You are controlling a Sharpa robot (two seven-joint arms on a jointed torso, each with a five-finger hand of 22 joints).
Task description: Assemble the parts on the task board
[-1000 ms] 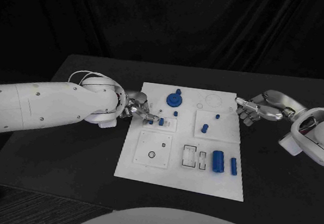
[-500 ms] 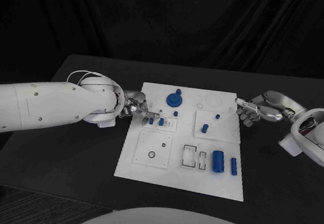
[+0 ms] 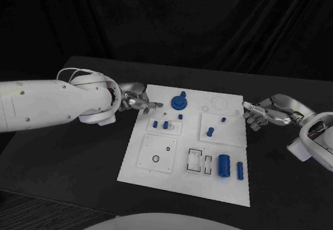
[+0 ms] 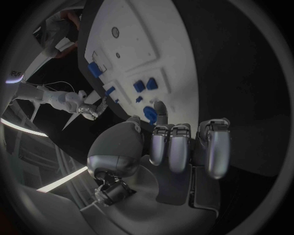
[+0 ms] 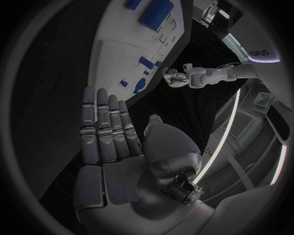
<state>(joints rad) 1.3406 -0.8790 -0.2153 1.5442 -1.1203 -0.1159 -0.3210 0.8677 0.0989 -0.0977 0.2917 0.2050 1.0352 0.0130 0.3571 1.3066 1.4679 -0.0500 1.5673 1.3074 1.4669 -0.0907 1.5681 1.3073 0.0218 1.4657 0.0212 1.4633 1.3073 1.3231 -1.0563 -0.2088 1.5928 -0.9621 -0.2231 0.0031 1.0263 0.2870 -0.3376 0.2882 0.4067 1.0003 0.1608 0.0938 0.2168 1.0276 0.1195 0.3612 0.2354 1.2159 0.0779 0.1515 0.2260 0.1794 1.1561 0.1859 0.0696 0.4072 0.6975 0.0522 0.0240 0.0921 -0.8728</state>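
I take the task board (image 3: 184,167) as my landmark: the white plate lies in the middle of the black desk (image 3: 65,154). My left hand (image 3: 133,101) sits just off the board's left edge near its far corner, fingers closed but grasping nothing. My right hand (image 3: 262,113) hovers at the board's right edge, also toward the far end, its fingers stretched side by side and released, with nothing in the palm. On the board, a round blue part (image 3: 179,101) with a peg on top stands near the far edge, a little left of centre. Just nearer than it, two small blue pegs (image 3: 161,124) stand in a square plate on the board's left side. A slim blue peg (image 3: 210,132) leans in the square plate to their right. Toward the near right of the board, a large blue cylinder (image 3: 224,165) lies beside a thinner blue cylinder (image 3: 240,170).
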